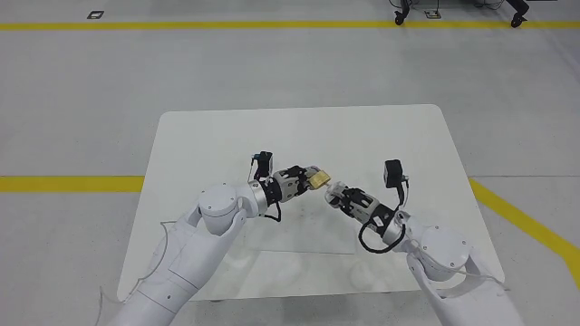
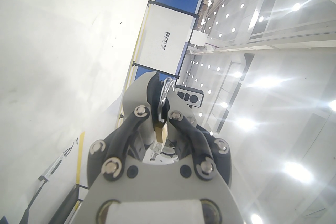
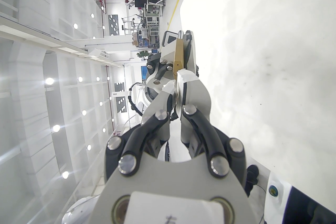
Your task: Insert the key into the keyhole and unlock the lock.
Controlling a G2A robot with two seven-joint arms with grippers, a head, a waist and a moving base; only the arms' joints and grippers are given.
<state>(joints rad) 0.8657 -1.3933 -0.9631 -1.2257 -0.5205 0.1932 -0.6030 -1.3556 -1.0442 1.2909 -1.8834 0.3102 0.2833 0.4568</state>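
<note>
Left claw (image 1: 313,178): clamped on small brass padlock (image 1: 320,179).
Right claw (image 1: 332,194): pinching thin silver key (image 3: 178,97).
Progress: I can't confirm insertion; unlocking remains.

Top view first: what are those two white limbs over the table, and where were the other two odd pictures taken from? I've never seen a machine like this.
Those are a robot's two arms, seen from a camera mounted above them that looks down on a white table. Each arm ends in a two-fingered clamp called an end effector. The other two pictures come from small cameras on the wrists, looking out along the fingers, which is why the room looks tipped over.

The left end effector is shut on a small brass padlock. The right end effector is shut on a thin metal piece, apparently the key. Its fingertips are right up against the padlock's end. Whether the key has entered the keyhole cannot be seen.
</note>
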